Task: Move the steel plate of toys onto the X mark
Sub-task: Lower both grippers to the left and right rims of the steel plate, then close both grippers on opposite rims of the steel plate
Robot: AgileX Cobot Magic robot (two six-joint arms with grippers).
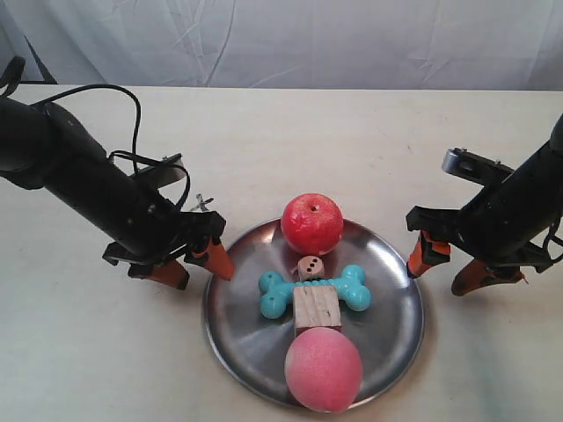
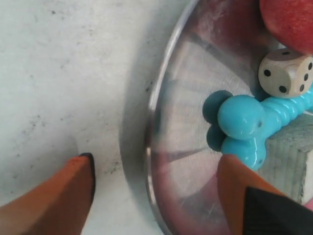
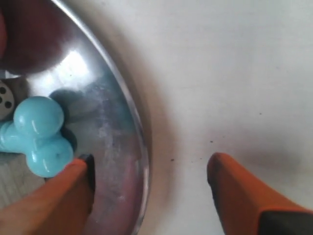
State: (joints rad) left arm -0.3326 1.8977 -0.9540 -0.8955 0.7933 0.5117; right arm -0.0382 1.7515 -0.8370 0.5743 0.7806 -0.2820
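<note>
Straddling the rim, your L tool is spread: one finger over the steel plate, the other over bare bench. R tool does the same at the opposite rim, spread, nothing pinched. Plate sits well off the bench's far edge w/ apple, die, bone, cube & peach on it. X mark lies off the plate on its far-edge side, near the L tool.

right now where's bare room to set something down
Widest: bare table behind the apple. Bare metal flanks the cube on the steel plate. Crowded: the row from apple to peach, and the plate's side rims, straddled by fingers.
</note>
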